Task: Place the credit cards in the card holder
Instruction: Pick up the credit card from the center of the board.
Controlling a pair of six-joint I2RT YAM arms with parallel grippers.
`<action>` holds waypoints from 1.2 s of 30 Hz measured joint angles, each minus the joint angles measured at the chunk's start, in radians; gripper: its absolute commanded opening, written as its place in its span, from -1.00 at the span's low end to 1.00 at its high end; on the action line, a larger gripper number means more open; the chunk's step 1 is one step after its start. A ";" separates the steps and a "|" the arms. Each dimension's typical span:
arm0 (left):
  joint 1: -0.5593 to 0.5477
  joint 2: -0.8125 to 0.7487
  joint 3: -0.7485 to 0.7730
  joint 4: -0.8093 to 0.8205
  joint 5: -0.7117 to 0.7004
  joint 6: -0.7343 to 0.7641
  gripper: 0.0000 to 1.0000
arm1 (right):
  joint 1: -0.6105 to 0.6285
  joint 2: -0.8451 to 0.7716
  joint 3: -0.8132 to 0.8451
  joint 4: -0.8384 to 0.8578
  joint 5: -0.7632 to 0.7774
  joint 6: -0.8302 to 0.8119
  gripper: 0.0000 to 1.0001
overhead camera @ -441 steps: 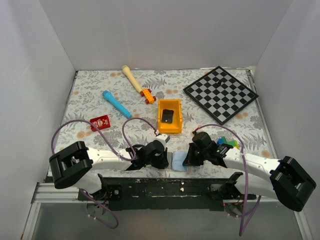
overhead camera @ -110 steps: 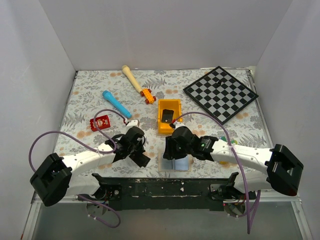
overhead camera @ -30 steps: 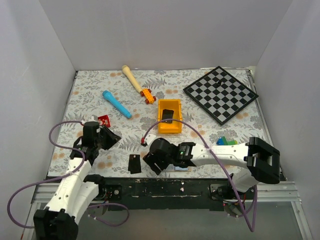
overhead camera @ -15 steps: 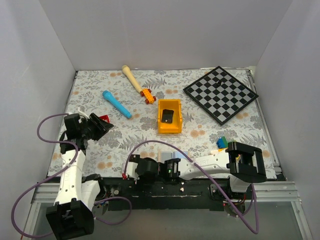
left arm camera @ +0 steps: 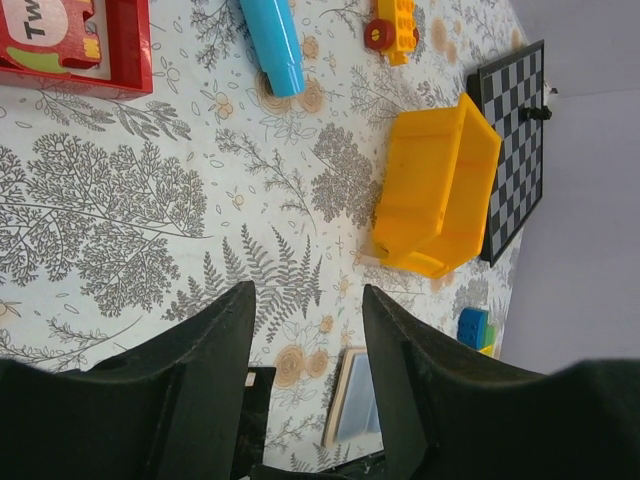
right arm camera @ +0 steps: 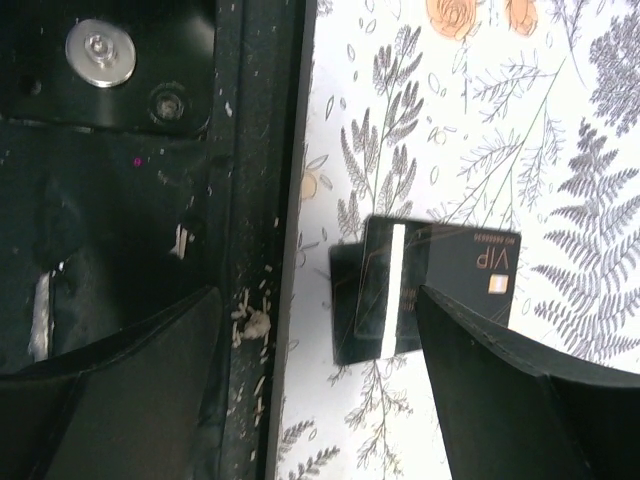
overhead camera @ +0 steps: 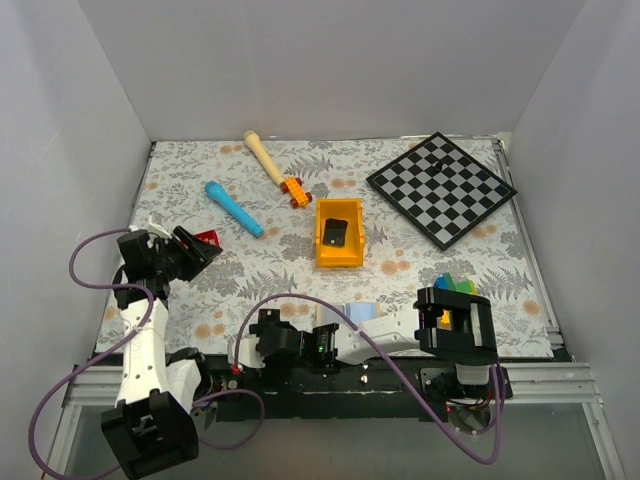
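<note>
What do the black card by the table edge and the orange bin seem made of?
Black card: probably plastic, slightly glossy; thin, flat, with printed "VIP" lettering. Orange bin: likely moulded plastic, smooth, faintly shiny; one even colour, rounded corners.

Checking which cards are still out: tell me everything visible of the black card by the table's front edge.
The black card is thin, flat and glossy, with gold line art, "VIP" in gold, a small gold mark and a pale stripe near one end. It lies flat on the floral tablecloth beside the black front rail, with a second dark edge poking out beneath it. The open right gripper hangs over it without gripping it.
</note>
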 measured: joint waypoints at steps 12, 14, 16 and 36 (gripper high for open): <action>0.000 -0.003 -0.019 0.025 0.049 -0.004 -0.06 | -0.021 0.055 0.045 0.008 0.045 -0.076 0.73; 0.000 -0.003 -0.021 0.027 0.055 -0.004 -0.07 | -0.034 0.066 0.045 0.008 0.045 -0.079 0.73; 0.000 -0.003 -0.021 0.029 0.060 -0.004 -0.06 | -0.045 0.073 0.045 0.008 0.037 -0.078 0.72; 0.000 -0.002 -0.022 0.047 0.080 -0.008 -0.06 | -0.061 0.094 0.069 -0.027 -0.025 -0.019 0.17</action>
